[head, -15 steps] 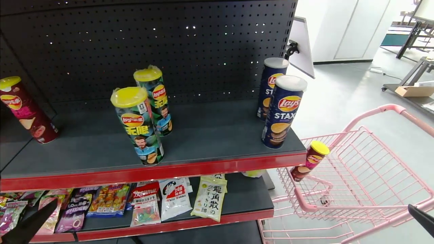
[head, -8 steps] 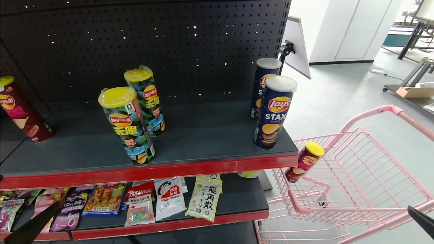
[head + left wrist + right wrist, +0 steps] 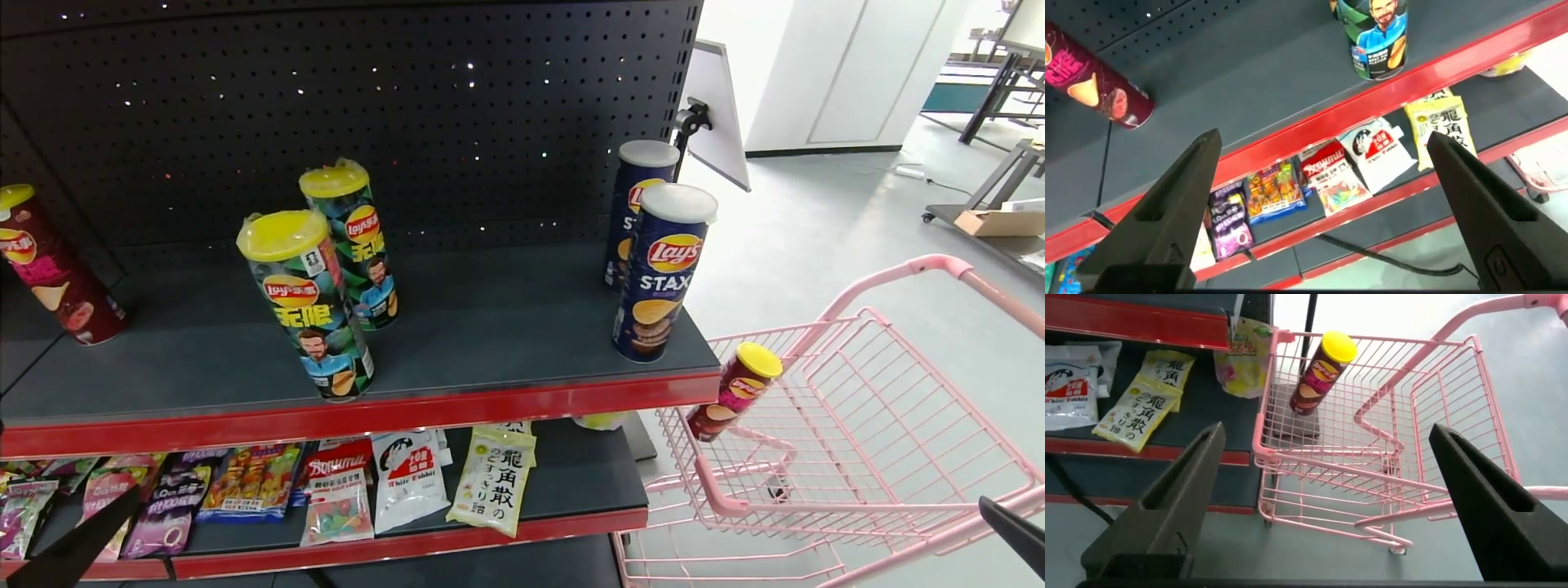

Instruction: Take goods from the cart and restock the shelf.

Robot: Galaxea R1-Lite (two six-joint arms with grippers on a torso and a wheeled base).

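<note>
Dark pegboard shelf [image 3: 506, 327] with red front edge, carrying upright chip cans [image 3: 306, 302]; just beside its right end, pink wire cart [image 3: 931, 263]. Inside the cart, one maroon can [image 3: 737, 391]: yellow-lidded tube with yellow-and-red logo; leans tilted against the wire wall at the corner nearest the shelf, lid uppermost. Left gripper [image 3: 1323, 137] low before the shelf front, fingers spread wide, grasping nothing; right gripper [image 3: 1327, 429] above the cart, well apart from the can, fingers likewise spread and empty
</note>
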